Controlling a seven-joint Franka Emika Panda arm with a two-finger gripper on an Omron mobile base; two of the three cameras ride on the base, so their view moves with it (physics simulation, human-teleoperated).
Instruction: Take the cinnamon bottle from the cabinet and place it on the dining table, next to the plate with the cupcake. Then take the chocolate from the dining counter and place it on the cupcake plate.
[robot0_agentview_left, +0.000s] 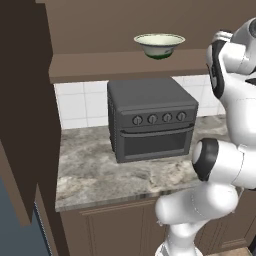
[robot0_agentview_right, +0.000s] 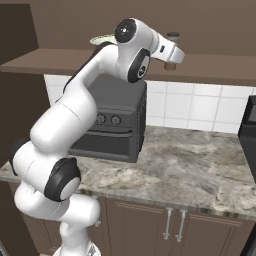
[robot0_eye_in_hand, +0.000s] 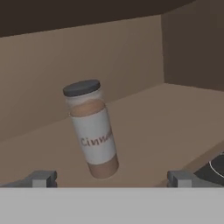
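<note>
In the hand view the cinnamon bottle (robot0_eye_in_hand: 91, 127) stands left of centre on the cabinet shelf (robot0_eye_in_hand: 166, 118), its long axis near upright, dark cap leaning toward the upper left of the frame. Its white label reads "Cinna", the rest curving away. The tool (robot0_eye_in_hand: 112, 178) is spread wide at the bottom edge, holding and touching nothing.
</note>
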